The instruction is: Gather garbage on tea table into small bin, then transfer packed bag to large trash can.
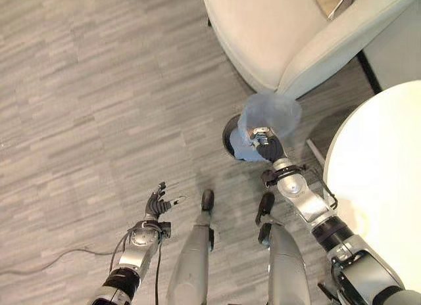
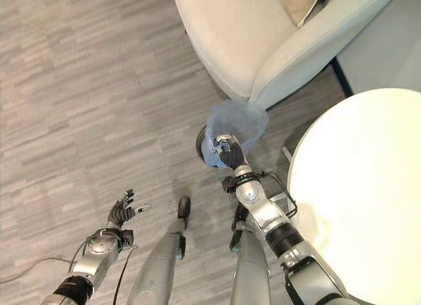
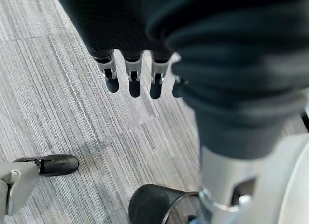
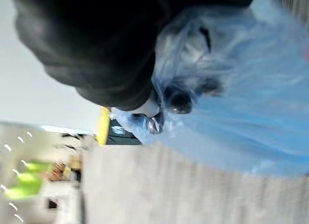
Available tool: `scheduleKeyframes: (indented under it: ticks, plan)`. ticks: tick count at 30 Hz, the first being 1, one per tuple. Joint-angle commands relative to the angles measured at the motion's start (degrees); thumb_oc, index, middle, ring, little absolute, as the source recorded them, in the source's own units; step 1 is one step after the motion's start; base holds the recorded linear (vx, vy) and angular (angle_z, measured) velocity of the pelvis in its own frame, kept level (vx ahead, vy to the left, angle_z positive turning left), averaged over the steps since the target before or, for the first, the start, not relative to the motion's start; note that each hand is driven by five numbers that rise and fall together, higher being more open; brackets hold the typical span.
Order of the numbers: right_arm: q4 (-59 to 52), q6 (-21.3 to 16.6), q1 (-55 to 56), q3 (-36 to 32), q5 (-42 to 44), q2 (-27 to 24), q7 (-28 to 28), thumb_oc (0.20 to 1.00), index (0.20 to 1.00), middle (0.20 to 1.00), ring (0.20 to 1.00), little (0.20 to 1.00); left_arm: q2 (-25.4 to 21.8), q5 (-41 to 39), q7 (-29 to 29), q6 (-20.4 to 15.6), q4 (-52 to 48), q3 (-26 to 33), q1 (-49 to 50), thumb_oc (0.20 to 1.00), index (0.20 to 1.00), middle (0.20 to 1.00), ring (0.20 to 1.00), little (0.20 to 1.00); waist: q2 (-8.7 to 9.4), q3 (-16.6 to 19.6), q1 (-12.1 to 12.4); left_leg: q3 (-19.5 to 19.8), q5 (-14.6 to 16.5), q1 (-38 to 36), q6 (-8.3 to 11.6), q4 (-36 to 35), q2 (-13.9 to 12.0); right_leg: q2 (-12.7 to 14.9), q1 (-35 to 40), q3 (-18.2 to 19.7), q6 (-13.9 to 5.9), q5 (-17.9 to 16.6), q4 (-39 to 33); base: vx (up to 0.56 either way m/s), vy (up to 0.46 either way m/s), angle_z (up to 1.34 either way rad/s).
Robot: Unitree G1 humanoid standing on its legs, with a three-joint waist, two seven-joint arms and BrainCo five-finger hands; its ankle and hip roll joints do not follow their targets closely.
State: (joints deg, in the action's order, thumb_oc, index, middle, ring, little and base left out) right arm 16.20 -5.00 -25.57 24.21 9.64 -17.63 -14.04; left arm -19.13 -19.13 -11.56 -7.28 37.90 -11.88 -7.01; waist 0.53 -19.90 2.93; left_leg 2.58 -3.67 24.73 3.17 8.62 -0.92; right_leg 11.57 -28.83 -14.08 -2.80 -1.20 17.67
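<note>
Head stereo pair looks steeply down at floor; both share armchair (image 1: pixel 276 35) top, round table (image 2: pixel 368 187) right edge. Wrist cams very close: left faces floor, right against blue bag (image 4: pixel 241 113).

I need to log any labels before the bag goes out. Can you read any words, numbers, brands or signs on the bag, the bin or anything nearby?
No readable text anywhere.
Blue bag, gripped by the right hand: no print visible.
Small black bin beneath it: no label visible.
Round white table and cream armchair: plain.
Yellow and green shapes in the right wrist view: too blurred to read.
Left hand: open, holding nothing.
</note>
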Motion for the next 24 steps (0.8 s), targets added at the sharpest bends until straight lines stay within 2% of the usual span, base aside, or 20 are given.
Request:
scheduleKeyframes:
  ticks: [1, 4, 6, 8, 10, 11, 13, 14, 16, 17, 18, 19, 20, 21, 22, 23, 24]
  plan:
    - [-4.7, -5.9, -3.3, -1.8, 5.8, 0.7, 3.4, 0.2, 0.2, 0.2, 0.2, 0.2, -1.3, -0.4, 0.8, -0.6, -0.3, 0.6, 1.8, 1.0, 1.0, 1.0, 1.0, 1.0, 0.48, -1.0, 0.6, -3.4, 6.4, -4.6, -2.15, -1.2, 2.7, -1.2, 5.3, 0.4, -3.68, 0.7, -5.1, 0.04, 0.033, -0.06]
    - [-9.8, -6.5, 1.2, -2.3, 8.4, 1.3, 6.3, 0.2, 0.2, 0.2, 0.2, 0.2, -0.6, -0.6, 1.6, -0.4, -2.3, 1.8, 5.5, 1.0, 1.0, 1.0, 1.0, 1.0, 1.29, 1.5, 0.2, -4.5, 6.6, -10.5, -2.12, -3.7, 2.6, -1.7, 12.0, 0.3, -4.25, 0.2, -9.2, 0.05, 0.06, -0.08]
    - [-10.4, -6.5, 1.9, -2.4, 8.6, 1.3, 6.8, 0.2, 0.2, 0.2, 0.2, 0.2, -0.6, -0.7, 1.9, -0.4, -2.7, 2.0, 6.2, 1.0, 1.0, 1.0, 1.0, 1.0, 1.49, 2.1, 0.1, -4.7, 6.7, -11.7, -2.11, -4.1, 2.6, -1.8, 13.3, 0.4, -4.38, 0.0, -10.1, 0.01, 0.036, -0.12]
    - [-13.8, -6.1, 3.7, -2.8, 7.5, 0.4, 8.1, 0.2, 0.2, 0.2, 0.2, 0.2, -0.5, -0.5, 2.7, -0.2, -3.7, 3.1, 8.5, 1.0, 1.0, 1.0, 1.0, 1.0, 2.39, 4.2, -0.1, -5.8, 6.9, -14.8, -2.33, -5.5, 2.9, -2.6, 16.1, 0.8, -4.98, -1.1, -12.7, 0.03, 0.088, -0.15]
    - [-15.3, -5.9, 4.5, -3.0, 7.0, 0.2, 8.9, 0.2, 0.2, 0.2, 0.2, 0.2, -0.7, 0.0, 3.0, -0.1, -5.1, 3.9, 10.3, 1.0, 1.0, 1.0, 1.0, 1.0, 2.36, 5.1, 0.1, -6.5, 6.8, -16.7, -2.53, -6.9, 2.8, -2.9, 17.0, 1.6, -5.6, -1.7, -12.9, -0.02, 0.077, -0.33]
    - [-16.2, -5.7, 5.0, -3.1, 6.7, 0.5, 9.4, 0.2, 0.2, 0.2, 0.2, 0.2, -1.0, 0.0, 3.3, 0.1, -5.6, 4.3, 10.7, 1.0, 1.0, 1.0, 1.0, 1.0, 2.04, 5.0, 0.1, -6.7, 6.5, -17.7, -2.87, -7.4, 2.3, -2.6, 16.3, 2.4, -5.99, -1.6, -10.8, -0.12, -0.001, -0.53]
    - [-17.2, -5.8, 6.4, -4.1, 6.5, 0.5, 9.4, 0.2, 0.2, 0.2, 0.2, 0.2, -1.8, 0.3, 3.2, 0.0, -6.0, 4.2, 9.8, 1.0, 1.0, 1.0, 1.0, 1.0, 1.67, 4.0, -0.4, -6.2, 5.9, -16.7, -3.27, -5.9, 1.9, -3.9, 15.6, 6.4, -6.23, 1.1, -4.5, -0.16, -0.014, -0.18]
    - [-17.2, -5.8, 6.4, -4.1, 6.5, 0.5, 9.4, 0.2, 0.2, 0.2, 0.2, 0.2, -1.8, 0.3, 3.2, 0.0, -6.0, 4.2, 9.8, 1.0, 1.0, 1.0, 1.0, 1.0, 1.69, 4.1, -0.4, -6.2, 5.8, -16.4, -3.28, -5.9, 1.9, -3.9, 15.4, 6.5, -6.22, 0.9, -4.6, -0.16, -0.034, 0.14]
    - [-17.8, -6.2, 7.7, -6.0, 5.2, -0.5, 8.7, 0.2, 0.2, 0.2, 0.2, 0.2, -2.5, 0.8, 3.1, 0.0, -6.5, 4.5, 8.8, 1.0, 1.0, 1.0, 1.0, 1.0, 1.08, 4.5, -0.3, -5.0, 4.5, -14.4, -3.11, -4.4, 1.2, -6.5, 16.8, 9.8, -5.34, 4.7, 2.7, -0.22, -0.127, 0.19]
    - [-17.8, -6.2, 7.6, -6.0, 5.2, -0.5, 8.7, 0.2, 0.2, 0.2, 0.2, 0.2, -2.5, 0.8, 3.1, 0.0, -6.5, 4.5, 8.7, 1.0, 1.0, 1.0, 1.0, 1.0, 1.03, 4.7, -0.3, -5.0, 4.4, -14.2, -3.09, -4.5, 1.2, -6.6, 16.6, 9.8, -5.31, 4.5, 2.6, -0.2, -0.228, 0.42]
    - [-17.9, -5.8, 8.1, -6.4, 4.6, -0.9, 8.5, 0.2, 0.2, 0.2, 0.2, 0.2, -2.7, 0.4, 2.8, -0.1, -6.6, 4.4, 8.5, 1.0, 1.0, 1.0, 1.0, 1.0, 1.44, 5.5, 0.2, -3.8, 3.5, -13.5, -2.57, -4.5, 1.3, -8.0, 18.7, 11.0, -4.12, 7.1, 1.1, -0.06, -0.131, 0.68]
    - [-17.9, -5.8, 8.1, -6.4, 4.6, -0.9, 8.5, 0.2, 0.2, 0.2, 0.2, 0.2, -2.8, 0.4, 2.8, -0.1, -6.6, 4.4, 8.5, 1.0, 1.0, 1.0, 1.0, 1.0, 1.43, 5.5, 0.2, -3.7, 3.4, -13.5, -2.55, -4.5, 1.3, -8.0, 18.7, 10.9, -4.11, 7.1, 1.1, -0.2, -0.406, 0.82]
    - [-17.1, -5.4, 6.9, -5.5, 4.3, -1.4, 8.0, 0.2, 0.2, 0.2, 0.2, 0.2, -2.3, -0.5, 2.3, -0.2, -6.7, 4.4, 8.2, 1.0, 1.0, 1.0, 1.0, 1.0, 2.02, 6.5, 1.3, -2.8, 0.6, -11.0, -0.67, -4.8, 1.2, -10.3, 21.7, 11.5, -1.86, 8.3, -7.0, -0.19, -0.33, 0.51]
    - [-17.2, -5.3, 6.7, -5.5, 4.4, -1.7, 7.7, 0.2, 0.2, 0.2, 0.2, 0.2, -2.2, -0.8, 2.5, -0.1, -7.0, 4.3, 8.3, 1.0, 1.0, 1.0, 1.0, 1.0, 1.93, 6.4, 1.6, -2.4, -0.3, -9.5, -0.15, -4.3, 1.1, -10.7, 22.1, 11.4, -1.42, 8.6, -8.5, -0.32, -0.484, 0.42]
    - [-17.3, -5.1, 6.4, -5.4, 4.7, -3.0, 8.1, 0.2, 0.2, 0.2, 0.2, 0.2, -2.0, -0.5, 3.1, 0.2, -7.7, 4.1, 8.8, 1.0, 1.0, 1.0, 1.0, 1.0, 1.36, 6.1, 1.8, -2.0, -1.7, -7.5, 1.16, -4.2, 0.7, -11.7, 22.3, 10.5, -0.61, 8.5, -11.4, -0.34, -0.289, 0.57]
    - [-17.1, -5.1, 6.0, -5.2, 4.9, -4.0, 7.9, 0.2, 0.2, 0.2, 0.2, 0.2, -1.5, 0.0, 3.4, 0.2, -8.3, 3.7, 8.5, 1.0, 1.0, 1.0, 1.0, 1.0, 0.65, 5.3, 1.5, -3.4, -2.3, -5.7, 2.17, -3.1, 0.5, -11.2, 21.7, 8.8, -0.5, 7.3, -12.8, -0.35, -0.239, 0.87]
    - [-16.8, -5.0, 5.7, -5.1, 5.0, -4.3, 7.9, 0.2, 0.2, 0.2, 0.2, 0.2, -1.3, 0.0, 3.5, 0.2, -8.7, 3.7, 8.4, 1.0, 1.0, 1.0, 1.0, 1.0, 0.59, 5.3, 1.2, -4.8, -1.7, -5.4, 1.93, -2.3, 0.4, -10.8, 21.4, 8.0, -0.56, 6.8, -13.3, -0.28, -0.107, 0.94]
